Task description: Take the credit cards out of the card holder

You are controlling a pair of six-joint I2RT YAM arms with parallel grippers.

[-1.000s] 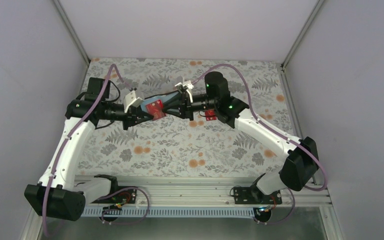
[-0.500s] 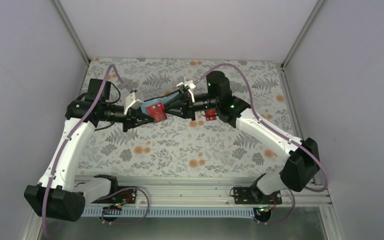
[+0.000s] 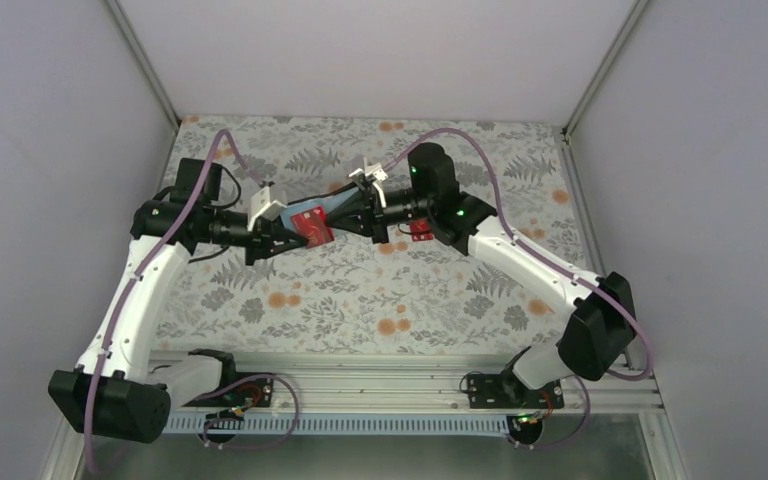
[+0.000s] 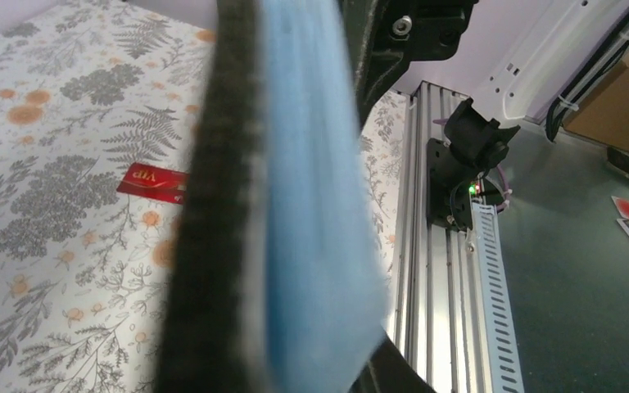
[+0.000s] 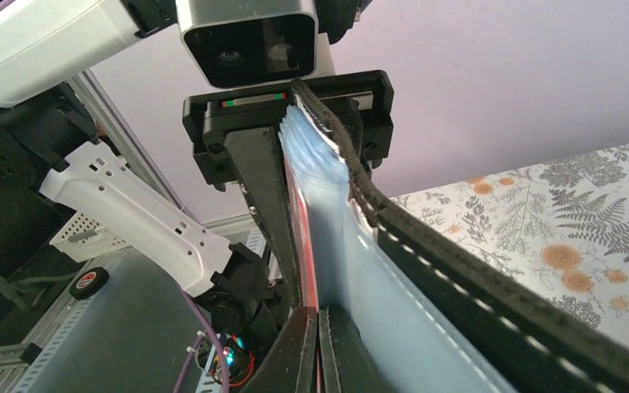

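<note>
The card holder point(image 3: 332, 205), light blue inside with dark edges, hangs in the air between both arms. My left gripper point(image 3: 282, 232) is shut on its left end. In the left wrist view the card holder point(image 4: 311, 229) fills the middle and hides the jaws. A red credit card point(image 3: 312, 226) sticks out of the holder's near side. My right gripper point(image 5: 318, 348) is shut on that red card's edge point(image 5: 303, 246), beside the holder's blue pocket point(image 5: 360, 278). From above, the right gripper point(image 3: 360, 208) meets the holder from the right. A second red credit card point(image 3: 420, 230) lies flat on the table.
The floral tablecloth point(image 3: 380, 290) covers the table, and the loose red card point(image 4: 154, 182) lies on it beneath the right arm. An aluminium rail point(image 3: 380, 375) with both arm bases runs along the near edge. Grey walls stand left, right and behind.
The right gripper has shut on the red card's edge. The left gripper still holds the card holder in about the same place.
</note>
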